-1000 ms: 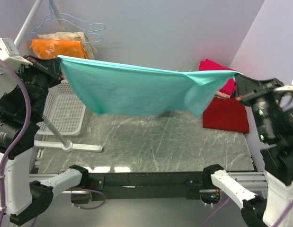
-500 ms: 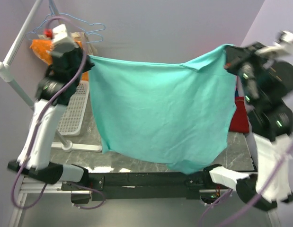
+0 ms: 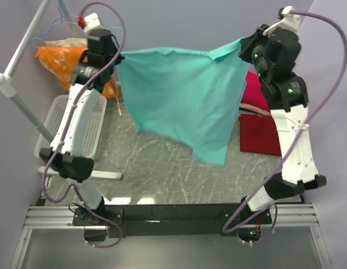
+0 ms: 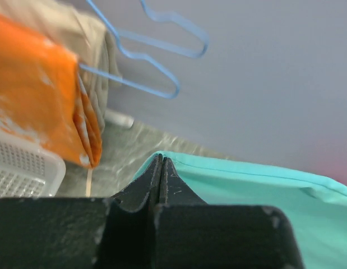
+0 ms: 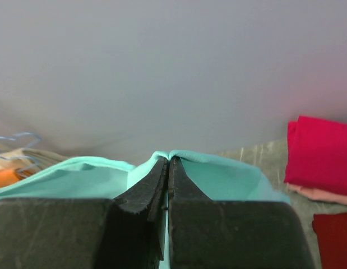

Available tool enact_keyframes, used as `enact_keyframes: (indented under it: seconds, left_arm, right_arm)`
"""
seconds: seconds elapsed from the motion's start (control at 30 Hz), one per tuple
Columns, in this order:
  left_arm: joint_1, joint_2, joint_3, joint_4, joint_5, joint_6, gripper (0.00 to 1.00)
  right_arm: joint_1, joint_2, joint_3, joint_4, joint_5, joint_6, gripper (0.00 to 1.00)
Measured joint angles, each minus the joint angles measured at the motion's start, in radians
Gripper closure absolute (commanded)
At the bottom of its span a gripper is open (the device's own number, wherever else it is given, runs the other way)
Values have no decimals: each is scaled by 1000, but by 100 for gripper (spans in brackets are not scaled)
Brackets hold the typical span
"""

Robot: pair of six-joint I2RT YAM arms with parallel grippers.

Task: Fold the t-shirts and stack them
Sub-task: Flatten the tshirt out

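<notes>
A teal t-shirt (image 3: 181, 98) hangs stretched in the air between both grippers, high above the table's far side, its lower edge sagging to a point at the right. My left gripper (image 3: 118, 56) is shut on its left top corner (image 4: 162, 159). My right gripper (image 3: 243, 45) is shut on its right top corner (image 5: 169, 157). A magenta-pink shirt (image 3: 253, 92) lies folded on a salmon one (image 5: 322, 193) at the far right. A dark red shirt (image 3: 261, 133) lies flat in front of them.
An orange white-blotched cloth (image 3: 64, 61) and a beige cloth (image 3: 69, 43) hang at the far left by blue hangers (image 4: 156, 53). A white basket (image 3: 89, 131) and a white stand with a slanted pole (image 3: 16, 95) are on the left. The marble table (image 3: 162, 174) lies below.
Both arms have swung back toward the far wall, carrying the teal shirt with them. The shirt now hangs narrower and farther from the front edge.
</notes>
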State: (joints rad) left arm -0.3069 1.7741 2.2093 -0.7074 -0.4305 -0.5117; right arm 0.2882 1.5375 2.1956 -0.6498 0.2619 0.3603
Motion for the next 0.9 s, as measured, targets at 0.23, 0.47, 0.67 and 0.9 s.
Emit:
enact_keyframes:
  seconds: [0.23, 0.47, 0.67, 0.9]
  left_arm:
    - [5, -439, -347, 166, 6, 4, 99]
    - [3, -742, -577, 159, 6, -10, 99]
    - [-1, -759, -603, 72, 7, -32, 99]
    - [-2, -728, -440, 34, 8, -28, 99]
  right_arm:
    - [-1, -328, -237, 98, -1, -30, 100]
    - [-1, -671, -499, 126, -2, -19, 100]
    - [-1, -724, -552, 72, -4, -2, 100]
    - [-1, -702, -477, 39, -32, 2, 100]
